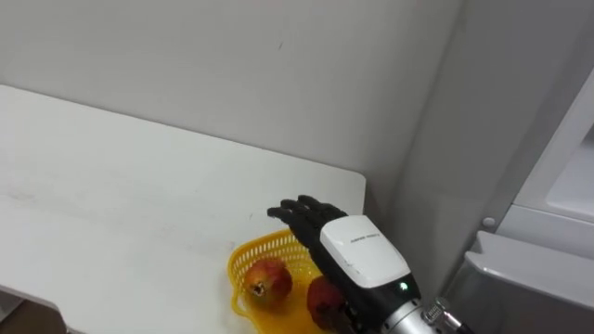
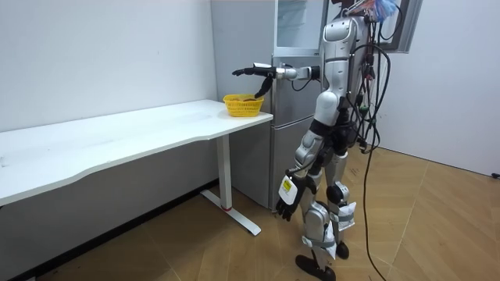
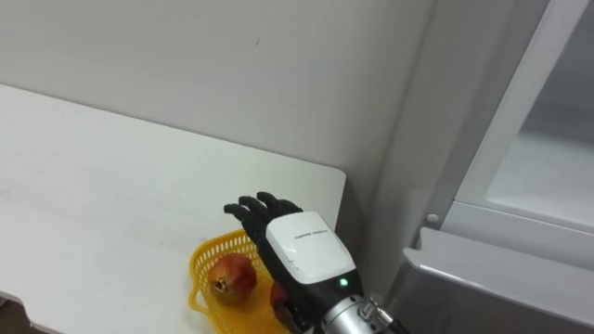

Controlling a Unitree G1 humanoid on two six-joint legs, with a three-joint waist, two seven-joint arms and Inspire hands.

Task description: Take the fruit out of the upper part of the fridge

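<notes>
half covering a yellow basket (image 1: 252,250) with the right hand (image 1: 357,252), palm facing down, fingers stretching out straight and a little apart, gripping nothing. hovering just above the basket's right side, not visibly touching it. finding two red fruits (image 1: 267,281) inside the basket: one lying free on the left, the second fruit (image 1: 325,301) just beside it and partly hiding under the wrist; touching or apart, cannot tell. resting the basket on the right end of a white table (image 1: 139,176), close to the corner and near the pale wall (image 1: 232,56). standing upright, in the room view, on the wood floor just beside a grey fridge (image 2: 285,133), right arm reaching out level over the table's end toward the room view's left. hanging the left hand (image 2: 287,197) low beside the thigh; cannot tell how it is set.
</notes>
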